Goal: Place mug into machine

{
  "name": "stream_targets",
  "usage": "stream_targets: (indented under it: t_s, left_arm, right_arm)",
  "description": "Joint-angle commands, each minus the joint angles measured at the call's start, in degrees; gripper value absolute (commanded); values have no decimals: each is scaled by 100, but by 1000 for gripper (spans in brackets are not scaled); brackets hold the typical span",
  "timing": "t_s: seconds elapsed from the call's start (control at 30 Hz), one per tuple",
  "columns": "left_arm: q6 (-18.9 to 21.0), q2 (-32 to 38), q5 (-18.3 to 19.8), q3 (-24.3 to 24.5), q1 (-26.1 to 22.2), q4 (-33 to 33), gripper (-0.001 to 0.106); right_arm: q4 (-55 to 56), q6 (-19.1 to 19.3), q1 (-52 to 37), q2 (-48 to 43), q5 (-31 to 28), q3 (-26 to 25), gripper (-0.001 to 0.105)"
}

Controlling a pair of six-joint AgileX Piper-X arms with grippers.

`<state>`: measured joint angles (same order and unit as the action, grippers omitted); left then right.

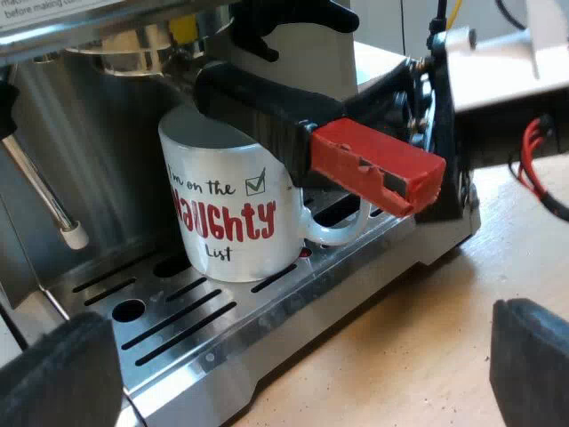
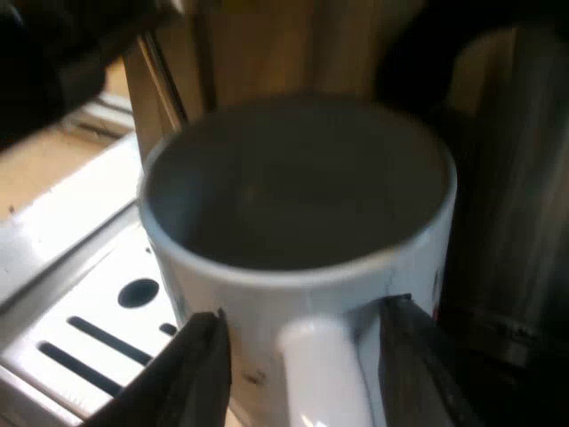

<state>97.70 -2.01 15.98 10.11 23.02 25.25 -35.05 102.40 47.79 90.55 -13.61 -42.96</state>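
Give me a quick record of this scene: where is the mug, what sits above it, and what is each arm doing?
mug: upright on the slotted tray, looks empty
holder: locked in above the mug, red end pointing outward
left end effector: open, holding nothing
right end effector: open, fingers either side of the mug's handle

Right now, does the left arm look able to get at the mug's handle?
Probably not. The right gripper straddles the mug's handle, and the holder's red-ended handle juts out over it. The left gripper, open, has a freer way to the mug's printed side.
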Motion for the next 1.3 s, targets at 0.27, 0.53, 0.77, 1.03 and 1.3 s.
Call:
stream_targets:
  t_s: [0.27,0.53,0.77,1.03,1.3]
  left_arm:
    - [-35,-7,-37,2,13,-78,85]
    - [-35,-7,-37,2,13,-78,85]
    - [-35,-7,-37,2,13,-78,85]
    - [-35,-7,-37,2,13,-78,85]
    - [-35,-7,-37,2,13,-78,85]
  right_arm:
    - [-603,-196,-8,-394,-80,963,43]
    - [-1322,40,-8,8,144,1039,51]
    - [-1537,40,-19,354,145,884,56]
    - [-1536,40,-19,1023,145,-5,55]
    - [-1523,40,-19,1322,145,-447,55]
